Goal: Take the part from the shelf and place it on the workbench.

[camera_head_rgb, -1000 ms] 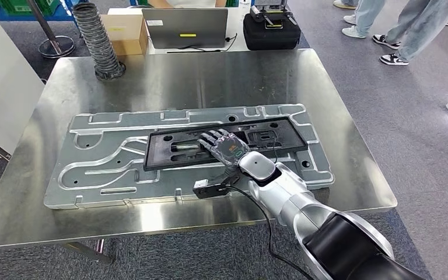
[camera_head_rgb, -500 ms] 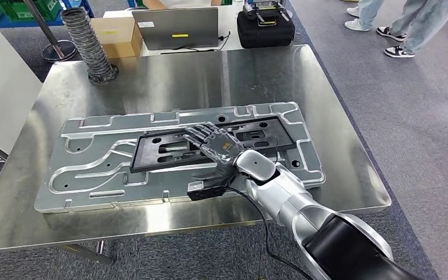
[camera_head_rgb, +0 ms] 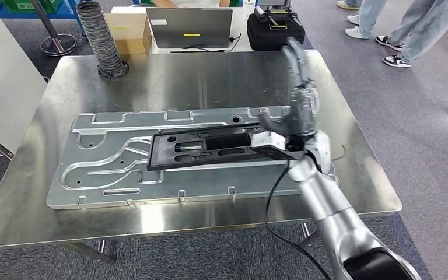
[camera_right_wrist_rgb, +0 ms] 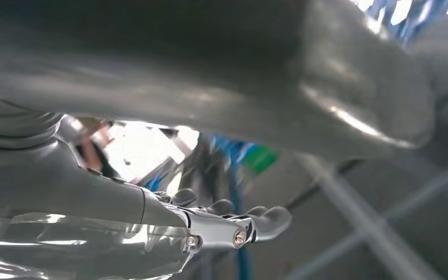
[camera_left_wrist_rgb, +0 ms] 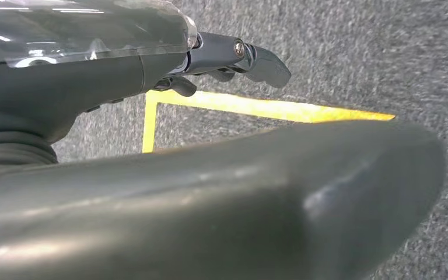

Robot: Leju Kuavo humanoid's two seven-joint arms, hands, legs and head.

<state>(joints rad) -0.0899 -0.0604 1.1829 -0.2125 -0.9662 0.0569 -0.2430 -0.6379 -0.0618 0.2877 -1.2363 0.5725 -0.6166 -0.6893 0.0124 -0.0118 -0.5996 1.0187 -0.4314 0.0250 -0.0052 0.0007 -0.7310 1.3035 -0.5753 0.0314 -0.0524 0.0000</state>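
The black flat part lies lengthwise on a large silver machined plate on the steel workbench. My right hand is raised above the part's right end, blurred, with its fingers spread and pointing up and away; it holds nothing. Its wrist camera block sits just over the part's right end. In the right wrist view the right hand shows straight fingers with nothing in them. My left hand hangs over grey carpet with a yellow tape line, holding nothing.
At the bench's far edge stand a ribbed grey hose, a cardboard box, a laptop and a black case. People's legs are at the far right. A white cabinet is on the left.
My right hand has lifted off the middle of the black part and swung right and up, fingers now pointing upward. The part stays on the plate. The camera has shifted slightly.
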